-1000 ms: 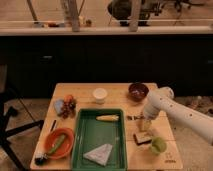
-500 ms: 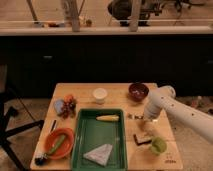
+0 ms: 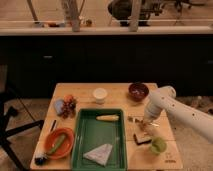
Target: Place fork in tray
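I'm seeing the end effector (image 3: 145, 123) at the fork (image 3: 133, 119), thin, silvery, lying on the counter (image 3: 117, 92) right of the green tray (image 3: 90, 134); can't tell its grip state.

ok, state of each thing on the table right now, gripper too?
Deep-green rectangular plastic tray: flat on the wooden table, holding a yellow corn cob and a pale folded cloth, no utensil inside.
Small silvery metal fork: on the table just right of the tray.
Robot gripper: low over the table, at the fork; can't tell its grip state.
Round orange bowl: upright, green vegetable inside.
White cup: upright.
Dark red bowl: upright.
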### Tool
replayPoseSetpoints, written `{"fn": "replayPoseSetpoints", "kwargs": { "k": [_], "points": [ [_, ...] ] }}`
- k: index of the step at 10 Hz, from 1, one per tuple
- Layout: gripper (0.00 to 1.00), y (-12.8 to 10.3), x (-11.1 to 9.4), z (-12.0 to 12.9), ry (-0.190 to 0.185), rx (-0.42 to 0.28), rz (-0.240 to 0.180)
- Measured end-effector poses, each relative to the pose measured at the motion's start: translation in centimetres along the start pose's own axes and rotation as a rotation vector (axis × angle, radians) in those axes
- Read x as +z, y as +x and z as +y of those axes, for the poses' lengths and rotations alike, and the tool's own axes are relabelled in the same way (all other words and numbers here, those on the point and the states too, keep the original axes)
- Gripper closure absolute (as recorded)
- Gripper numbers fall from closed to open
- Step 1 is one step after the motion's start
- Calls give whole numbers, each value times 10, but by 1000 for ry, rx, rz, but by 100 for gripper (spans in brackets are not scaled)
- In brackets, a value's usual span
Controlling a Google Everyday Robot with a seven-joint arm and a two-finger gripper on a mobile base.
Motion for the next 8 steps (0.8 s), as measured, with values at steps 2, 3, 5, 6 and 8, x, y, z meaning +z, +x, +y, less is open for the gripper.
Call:
{"fn": "replayPoseSetpoints", "kwargs": {
  "k": [2, 3, 5, 6, 8],
  "points": [
    [100, -6, -11, -8, 32, 0, -13],
    [100, -11, -22, -14, 58, -4, -26],
    [100, -21, -43, -22, 100, -13, -45],
    [100, -25, -51, -25, 120, -20, -54],
    [100, -32, -63, -29, 148, -32, -68]
  ]
}}
